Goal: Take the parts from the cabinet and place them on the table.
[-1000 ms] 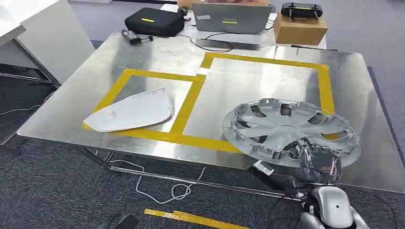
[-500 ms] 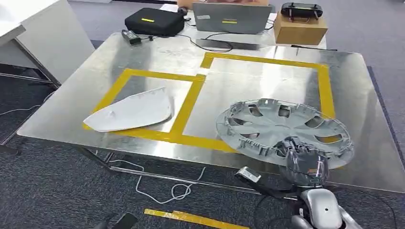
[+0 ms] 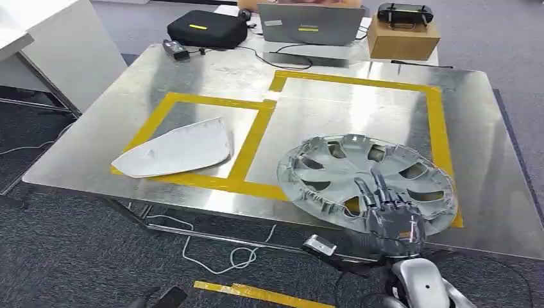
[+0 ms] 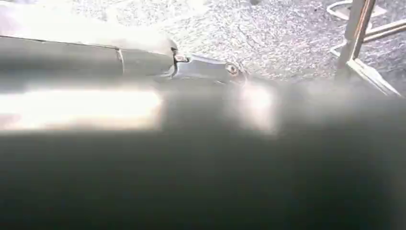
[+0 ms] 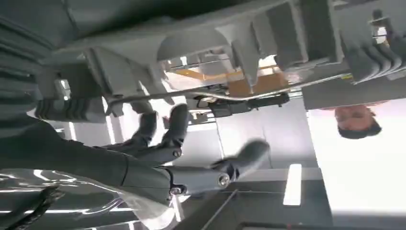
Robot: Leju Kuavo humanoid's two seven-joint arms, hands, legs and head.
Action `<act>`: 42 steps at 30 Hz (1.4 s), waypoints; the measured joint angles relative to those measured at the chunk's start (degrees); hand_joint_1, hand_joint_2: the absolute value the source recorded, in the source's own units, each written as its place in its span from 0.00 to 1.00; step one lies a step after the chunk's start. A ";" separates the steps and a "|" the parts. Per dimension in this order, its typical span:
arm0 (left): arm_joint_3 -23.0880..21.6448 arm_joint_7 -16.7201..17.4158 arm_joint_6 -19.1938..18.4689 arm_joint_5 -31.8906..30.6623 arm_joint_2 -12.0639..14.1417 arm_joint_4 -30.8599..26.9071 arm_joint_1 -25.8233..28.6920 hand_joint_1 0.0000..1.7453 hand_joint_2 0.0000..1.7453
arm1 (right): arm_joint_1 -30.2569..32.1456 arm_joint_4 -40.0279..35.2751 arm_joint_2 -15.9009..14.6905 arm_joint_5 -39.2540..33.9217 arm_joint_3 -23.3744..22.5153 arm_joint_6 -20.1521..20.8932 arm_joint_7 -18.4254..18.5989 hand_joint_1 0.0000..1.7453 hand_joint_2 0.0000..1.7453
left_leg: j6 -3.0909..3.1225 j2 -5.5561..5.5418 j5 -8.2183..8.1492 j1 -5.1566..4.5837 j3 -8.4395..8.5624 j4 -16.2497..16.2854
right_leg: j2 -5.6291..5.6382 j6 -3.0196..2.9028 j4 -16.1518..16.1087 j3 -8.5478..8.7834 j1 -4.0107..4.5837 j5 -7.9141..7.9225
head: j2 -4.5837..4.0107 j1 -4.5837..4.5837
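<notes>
A silver hubcap point(image 3: 346, 170) sits tilted over the near tape line of the large yellow taped rectangle point(image 3: 437, 109), at the table's front right. My right hand point(image 3: 388, 215) is open at its near rim, dark fingers point(image 3: 378, 186) stretched over the top face. In the right wrist view the hubcap's ribbed underside point(image 5: 268, 28) hangs over the hand point(image 5: 182, 163), whose thumb stands apart. A white flat panel point(image 3: 176, 151) lies in the smaller taped square on the left. The left wrist view is blurred; a grey finger point(image 4: 206, 69) of my left hand point(image 4: 143, 62) shows over the carpet.
A white table behind the steel table point(image 3: 192, 70) carries a laptop point(image 3: 311, 24), a black case point(image 3: 206, 29) and a cardboard box point(image 3: 403, 37). A white cabinet point(image 3: 51, 45) stands at the left. Cables point(image 3: 218, 253) and yellow tape point(image 3: 256, 293) lie on the carpet below.
My right hand has carried the hubcap to the left along the front of the table. The fingers now lie stretched over the hubcap's top face.
</notes>
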 joint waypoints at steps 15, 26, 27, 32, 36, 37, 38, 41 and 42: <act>-0.11 0.57 -1.00 0.74 0.24 -0.07 -0.13 0.00 0.00 | -0.05 -0.15 -0.94 0.07 0.52 0.33 1.91 0.00 0.00 | 0.00 0.00 0.00 0.00 0.00 0.00 | -0.01 0.00 0.00 0.01 0.00 0.00 | 0.00 0.00; -0.11 -0.04 -1.51 1.97 0.55 -0.07 0.03 0.00 0.00 | -0.47 1.29 -5.62 0.04 -0.15 0.72 5.71 0.00 0.00 | 0.00 0.00 0.00 -0.01 0.01 0.01 | -0.01 0.03 -0.01 0.03 -0.01 0.02 | 0.00 0.02; -0.11 -0.07 -1.51 2.01 0.59 -0.07 0.05 0.00 0.00 | -0.50 1.46 -5.86 0.04 -0.20 0.94 5.97 0.00 0.00 | 0.00 0.00 0.00 -0.01 0.01 0.01 | -0.01 0.03 -0.01 0.02 -0.01 0.02 | 0.02 0.00; -0.09 -0.09 -1.24 2.54 0.92 -0.04 0.30 0.00 0.00 | -0.48 2.67 -7.39 0.04 -1.75 2.38 7.56 0.00 0.00 | 0.00 0.00 0.00 -0.01 0.01 0.01 | -0.01 0.04 -0.01 0.01 -0.01 0.02 | 0.00 0.00; -0.09 -0.09 -0.87 3.02 1.22 -0.04 0.80 0.00 0.00 | 0.24 4.07 -7.61 0.04 -5.82 2.99 6.36 0.00 0.00 | 0.01 0.00 0.00 -0.01 0.00 0.01 | -0.02 0.04 -0.01 0.00 -0.01 0.02 | 0.00 0.02; -0.07 -0.09 -0.81 3.08 1.27 -0.04 0.89 0.00 0.00 | 0.52 4.35 -7.61 0.04 -6.82 2.99 5.97 0.00 0.00 | 0.01 0.00 0.00 -0.01 0.00 0.01 | -0.02 0.04 -0.01 0.01 -0.01 0.02 | 0.02 0.00; -0.04 -0.09 -0.72 3.15 1.31 -0.04 0.96 0.00 0.00 | 0.82 4.59 -7.61 0.04 -7.81 2.97 5.62 0.00 0.00 | 0.01 -0.01 0.00 -0.01 0.00 0.01 | -0.03 0.04 -0.01 0.01 -0.01 0.02 | 0.02 0.02; -0.02 -0.09 -0.57 3.17 1.31 -0.07 1.10 0.00 0.00 | 1.91 4.96 -7.32 0.04 -10.71 2.47 4.02 0.00 0.00 | 0.02 -0.01 -0.01 -0.01 0.00 0.01 | -0.02 0.04 -0.01 0.01 -0.01 0.02 | 0.02 0.02; -0.02 -0.09 -0.55 3.15 1.31 -0.07 1.10 0.00 0.00 | 2.17 4.98 -7.15 0.04 -11.37 2.27 3.78 0.00 0.00 | 0.02 -0.01 -0.01 -0.01 0.00 0.01 | -0.02 0.04 -0.01 0.01 -0.01 0.02 | 0.00 0.00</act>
